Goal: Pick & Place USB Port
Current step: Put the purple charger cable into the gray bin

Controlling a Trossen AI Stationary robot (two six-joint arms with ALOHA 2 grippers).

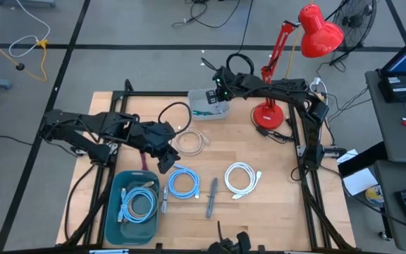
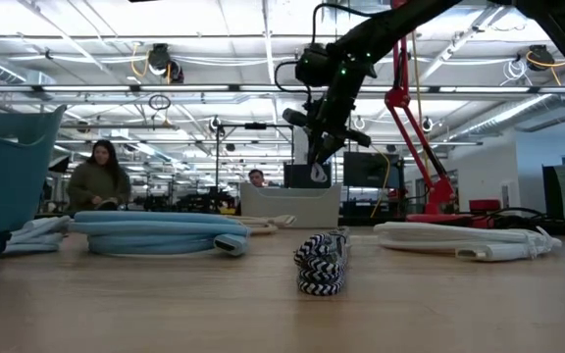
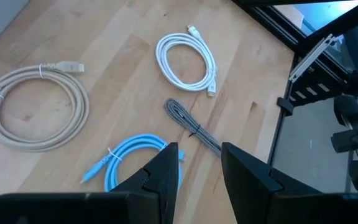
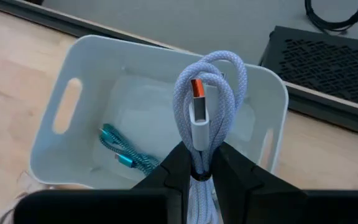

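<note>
My right gripper [image 4: 199,167] is shut on a pale braided USB cable bundle [image 4: 209,87] whose white plug with an orange insert [image 4: 197,111] faces the camera. It hovers over the white bin [image 4: 73,74] at the table's far side [image 1: 208,103]. A teal braided cable [image 4: 124,155] lies on the bin's floor. My left gripper [image 3: 201,160] stands open above the table at the left [image 1: 165,162], nothing between its fingers, over a blue cable coil [image 3: 129,158] and a grey braided cable [image 3: 191,124]. My right gripper pinches the folded strands of the bundle [image 4: 199,149] between its two fingers, just below the plug. The fingers slant down from the table's right side. The loops and plug stick out past the fingertips, clear of the bin.
On the table lie a beige coil [image 1: 192,141], a blue coil [image 1: 183,183], a white coil [image 1: 240,178] and a grey braided cable [image 1: 212,197]. A teal bin [image 1: 115,212] with cables stands at the near left. A red lamp [image 1: 266,113] stands at the far right.
</note>
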